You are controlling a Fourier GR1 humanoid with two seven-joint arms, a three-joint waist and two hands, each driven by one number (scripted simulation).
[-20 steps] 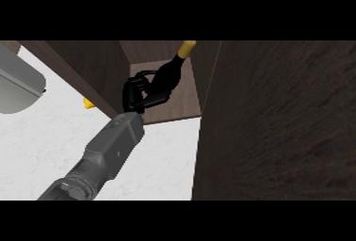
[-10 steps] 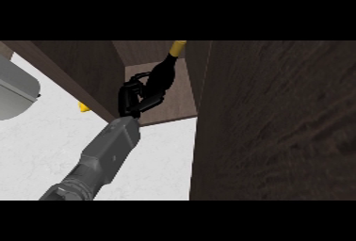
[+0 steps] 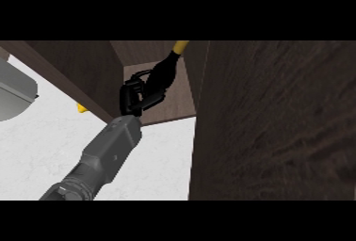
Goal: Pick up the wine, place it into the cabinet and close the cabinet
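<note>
1. up inside the open cabinet (image 3: 163, 101), the left hand (image 3: 134, 96) has its fingers (image 3: 142, 74) curled round the dark wine (image 3: 164, 70) bottle.
2. the bottle leans, its yellow-capped neck pointing up and to the right, near the cabinet's inner wall.
3. whether the bottle's base touches the cabinet's floor is hard to tell.
4. a wide dark wooden door (image 3: 278, 122) fills the right side.
5. the white counter (image 3: 42, 141) lies below, with a grey rounded object (image 3: 14, 94) at the left edge.

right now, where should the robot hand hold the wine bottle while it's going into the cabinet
Around the dark body, as the robot hand grips it now, coming from the open front. The wine bottle leans with its yellow top pointing into the cabinet, so the body is the part facing outward.
</note>
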